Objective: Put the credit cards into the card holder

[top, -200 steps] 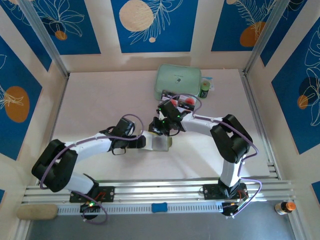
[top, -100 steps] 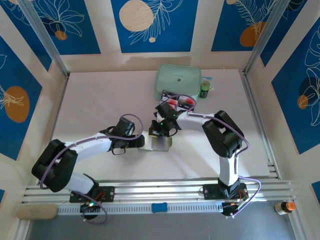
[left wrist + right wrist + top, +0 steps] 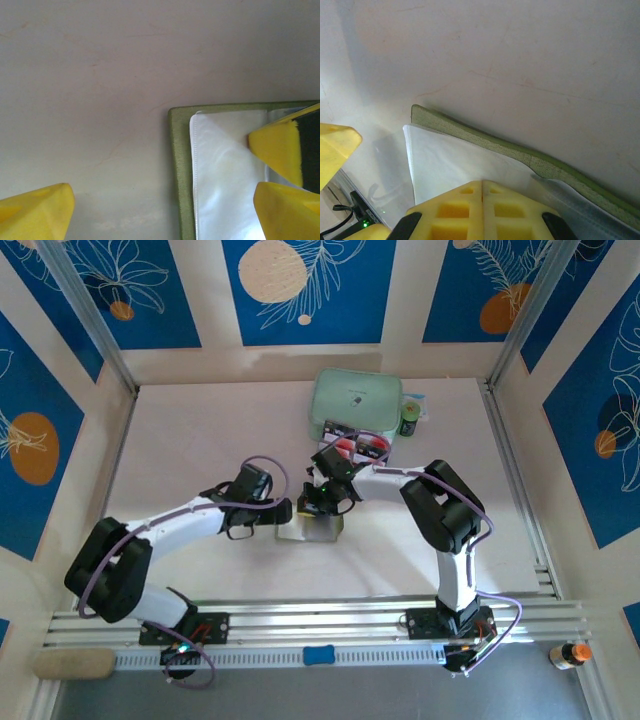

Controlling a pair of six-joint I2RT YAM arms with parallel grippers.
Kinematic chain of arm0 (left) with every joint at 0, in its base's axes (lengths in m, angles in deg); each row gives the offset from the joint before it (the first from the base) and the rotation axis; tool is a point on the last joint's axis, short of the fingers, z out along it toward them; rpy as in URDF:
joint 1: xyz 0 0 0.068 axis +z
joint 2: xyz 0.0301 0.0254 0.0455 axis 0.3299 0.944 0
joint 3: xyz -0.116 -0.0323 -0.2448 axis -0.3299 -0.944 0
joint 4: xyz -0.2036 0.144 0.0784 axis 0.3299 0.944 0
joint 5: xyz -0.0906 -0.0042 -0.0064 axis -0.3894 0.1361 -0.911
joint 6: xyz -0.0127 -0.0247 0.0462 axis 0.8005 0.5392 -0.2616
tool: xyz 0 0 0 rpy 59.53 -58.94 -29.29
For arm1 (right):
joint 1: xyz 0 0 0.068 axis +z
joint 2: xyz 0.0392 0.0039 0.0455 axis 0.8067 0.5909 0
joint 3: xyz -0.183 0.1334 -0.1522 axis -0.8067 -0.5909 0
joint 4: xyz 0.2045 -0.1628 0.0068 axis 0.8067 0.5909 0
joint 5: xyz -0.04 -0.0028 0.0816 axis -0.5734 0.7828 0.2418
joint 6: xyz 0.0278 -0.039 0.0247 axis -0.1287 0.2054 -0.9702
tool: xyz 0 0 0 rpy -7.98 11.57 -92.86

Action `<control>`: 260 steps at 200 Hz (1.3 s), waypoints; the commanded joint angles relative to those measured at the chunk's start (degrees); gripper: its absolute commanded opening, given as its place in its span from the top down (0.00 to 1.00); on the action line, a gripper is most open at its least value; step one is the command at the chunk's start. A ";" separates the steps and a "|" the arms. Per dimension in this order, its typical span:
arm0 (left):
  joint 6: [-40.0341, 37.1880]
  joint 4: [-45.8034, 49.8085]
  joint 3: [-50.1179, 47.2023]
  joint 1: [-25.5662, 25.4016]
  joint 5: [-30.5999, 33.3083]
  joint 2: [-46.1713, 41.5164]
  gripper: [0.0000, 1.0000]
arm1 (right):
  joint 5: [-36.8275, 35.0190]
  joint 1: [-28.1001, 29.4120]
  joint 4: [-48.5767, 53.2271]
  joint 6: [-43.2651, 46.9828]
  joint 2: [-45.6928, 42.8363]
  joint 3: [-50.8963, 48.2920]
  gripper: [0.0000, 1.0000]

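Card holder (image 3: 320, 531) at table (image 3: 200, 440) centre; tray (image 3: 388, 450) w/ cards (image 3: 372, 443) behind it to rt; zip case (image 3: 355, 400) behind tray

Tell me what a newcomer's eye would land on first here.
The open olive card holder sits dead centre, with the left jaws wide across its edge and the right jaws shut over its pale inside. Behind it, the red-spotted credit cards lie beside the mint-green zip case at the back.

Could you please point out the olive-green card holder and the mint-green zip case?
Olive-green folding card holder (image 3: 181, 170), left wrist view, its green left edge.
Mint-green zip case (image 3: 355, 400), top external view, middle of its top.
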 commanded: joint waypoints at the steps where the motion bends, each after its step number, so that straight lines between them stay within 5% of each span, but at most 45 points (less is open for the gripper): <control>1: -1.96 0.23 -0.03 0.21 -0.79 1.77 0.08 | 1.29 -0.26 0.26 -0.38 -0.09 -1.09 0.98; 60: -3.66 -1.19 -2.36 0.21 -0.19 4.49 0.08 | -0.16 -1.47 5.16 2.95 -6.50 1.20 0.88; 103: -4.24 -1.82 -3.40 0.21 0.35 4.33 0.08 | -8.82 -3.14 16.21 11.21 -12.21 6.82 0.55; 143: -4.30 -2.72 -4.90 0.12 0.10 3.81 0.08 | -28.71 -4.22 25.37 19.24 -15.40 13.19 0.35; 163: -4.16 -2.78 -5.09 0.12 0.11 3.59 0.08 | -36.97 -4.68 25.28 22.59 -17.77 14.08 0.16; 170: -4.16 -2.77 -5.01 0.12 0.11 3.59 0.08 | -38.61 -5.18 24.59 23.03 -18.63 13.95 0.01; 177: -4.14 -2.70 -4.93 0.16 0.23 3.49 0.08 | -39.88 -5.94 23.95 22.59 -19.54 13.54 0.01; 260: -5.41 -0.70 -3.47 0.12 1.13 3.08 0.08 | -16.94 -16.26 20.65 29.67 -21.15 8.38 0.05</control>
